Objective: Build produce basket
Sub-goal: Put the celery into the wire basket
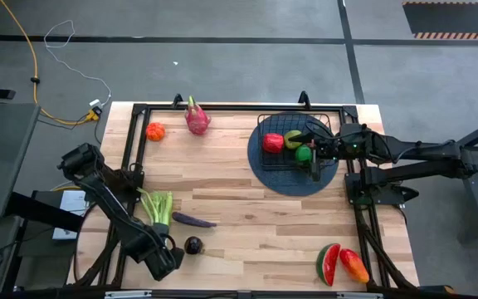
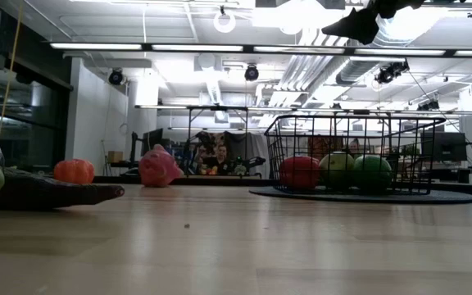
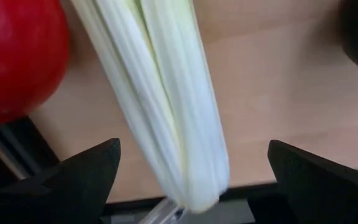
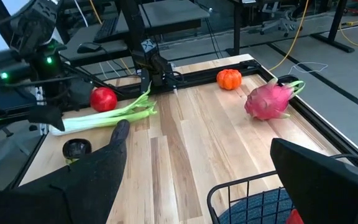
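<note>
My left pincer stands wide open, holding nothing, low at the near left part of the surface. The celery runs straight between my two fingers, its cut pale end closest to the pincer, with bare wood showing on both sides of the stalk, so neither finger touches it. A red round fruit sits just beside the celery, and a dark round fruit lies close by, next to the purple eggplant.

My right pincer is also spread open and empty, above the basket. The basket rests on a dark round mat at the far right of the surface and holds a red fruit and two green ones.

The pink dragon fruit and an orange round fruit lie at the far left edge, well apart from both pincers. The watermelon slice and the mango lie together at the near right corner.
</note>
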Robot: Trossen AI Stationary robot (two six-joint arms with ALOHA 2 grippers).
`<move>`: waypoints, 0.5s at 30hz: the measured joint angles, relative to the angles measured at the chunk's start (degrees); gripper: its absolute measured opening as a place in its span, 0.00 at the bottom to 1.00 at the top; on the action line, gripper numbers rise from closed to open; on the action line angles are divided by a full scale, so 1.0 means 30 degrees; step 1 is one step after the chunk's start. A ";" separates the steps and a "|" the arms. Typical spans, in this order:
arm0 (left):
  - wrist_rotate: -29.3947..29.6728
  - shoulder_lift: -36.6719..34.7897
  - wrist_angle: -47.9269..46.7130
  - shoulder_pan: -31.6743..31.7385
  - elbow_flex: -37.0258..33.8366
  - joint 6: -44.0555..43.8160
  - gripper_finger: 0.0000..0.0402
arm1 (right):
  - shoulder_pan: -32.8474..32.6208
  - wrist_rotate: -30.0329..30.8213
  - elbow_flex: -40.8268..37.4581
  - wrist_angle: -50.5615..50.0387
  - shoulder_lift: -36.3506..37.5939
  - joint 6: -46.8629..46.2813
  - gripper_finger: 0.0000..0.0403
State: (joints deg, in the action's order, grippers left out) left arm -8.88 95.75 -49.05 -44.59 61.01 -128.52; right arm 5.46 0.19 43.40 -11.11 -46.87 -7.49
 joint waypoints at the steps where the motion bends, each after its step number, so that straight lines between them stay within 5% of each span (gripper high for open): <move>1: -0.0097 0.0265 0.0005 0.0021 0.0000 -0.0039 0.98 | 0.0005 0.0000 0.0000 0.0000 0.0000 0.0000 0.96; 15: -0.0893 0.2300 -0.0125 0.0095 0.0000 -0.0119 0.98 | 0.0005 0.0000 0.0000 -0.0131 0.0000 0.0000 0.96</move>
State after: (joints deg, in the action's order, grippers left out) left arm -11.56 102.65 -49.43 -44.31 61.01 -128.88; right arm 5.48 0.19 43.40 -11.51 -46.87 -7.49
